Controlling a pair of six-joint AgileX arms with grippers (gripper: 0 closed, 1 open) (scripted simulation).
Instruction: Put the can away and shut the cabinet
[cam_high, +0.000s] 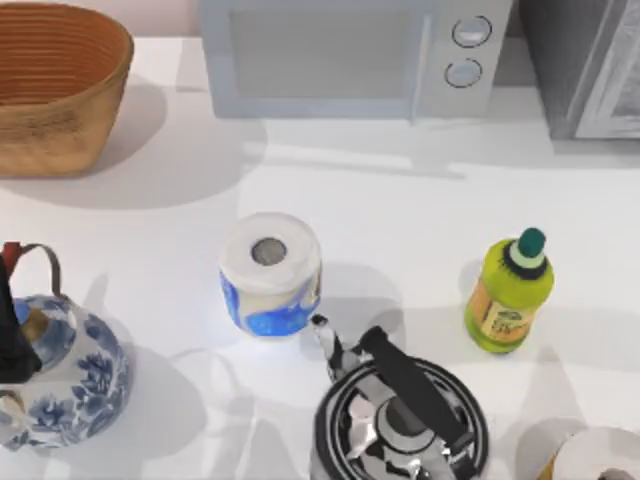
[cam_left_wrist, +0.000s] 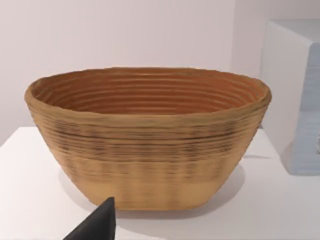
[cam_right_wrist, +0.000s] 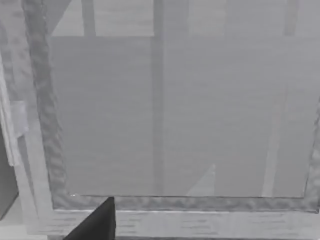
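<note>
The cabinet (cam_high: 562, 70) stands at the table's far right corner, a dark grey box with a pale framed panel door (cam_high: 615, 85) that looks angled out from the body. The right wrist view faces that door panel (cam_right_wrist: 175, 120) from close up, with one dark fingertip (cam_right_wrist: 102, 220) of my right gripper at the picture's edge. My left arm (cam_high: 10, 335) is a dark shape at the left edge, over a blue-and-white teapot (cam_high: 70, 385). One left fingertip (cam_left_wrist: 102, 222) points at a woven basket (cam_left_wrist: 150, 135). The can is out of view.
A light grey microwave (cam_high: 350, 55) sits at the back middle and the basket (cam_high: 55, 85) at the back left. A paper roll (cam_high: 270, 272), a green bottle (cam_high: 510, 290) and a shiny kettle (cam_high: 400, 415) fill the middle and front. A pale round-topped object (cam_high: 600, 455) is cut off at the front right.
</note>
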